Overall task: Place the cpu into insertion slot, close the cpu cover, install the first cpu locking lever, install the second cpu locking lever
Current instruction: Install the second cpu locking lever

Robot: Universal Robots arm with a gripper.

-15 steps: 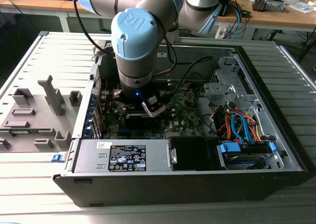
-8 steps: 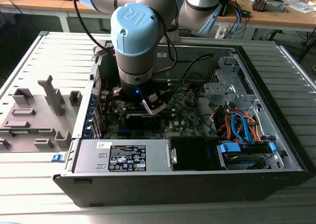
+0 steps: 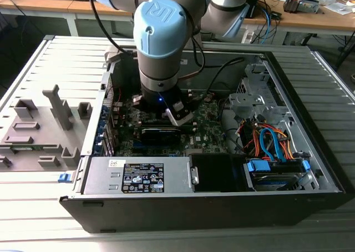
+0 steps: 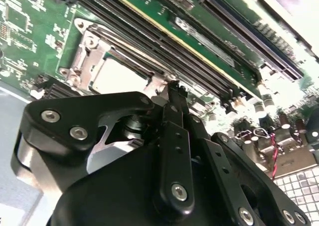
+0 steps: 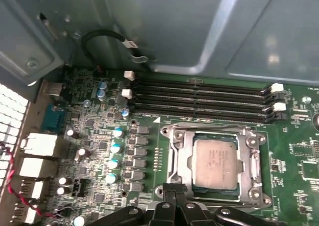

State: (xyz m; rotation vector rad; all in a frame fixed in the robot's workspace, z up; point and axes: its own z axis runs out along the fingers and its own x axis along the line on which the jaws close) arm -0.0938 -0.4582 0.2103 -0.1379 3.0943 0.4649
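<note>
The cpu (image 5: 215, 164) lies flat in the insertion slot (image 5: 168, 135) on the green motherboard (image 5: 294, 151), its dull silver top showing. The cpu cover (image 5: 183, 159), a thin silvery frame, lies down around it. My gripper (image 5: 173, 190) is shut, with its black fingertips together at the socket's edge, just touching or just above the frame's rim. In the second wrist view the gripper (image 4: 174, 89) points at the same socket, where the cpu (image 4: 117, 76) shines pale. In the exterior view the arm (image 3: 161, 41) reaches straight down into the open computer case (image 3: 310, 152).
Long black memory slots (image 5: 199, 99) run beside the socket, and a row of capacitors (image 5: 115, 149) stands on its other side. The grey case wall (image 5: 199, 27) rises behind. A power supply (image 3: 138, 177) and coloured cables (image 3: 272, 141) fill the case front. A grey fixture (image 3: 39, 130) lies at the exterior view's left.
</note>
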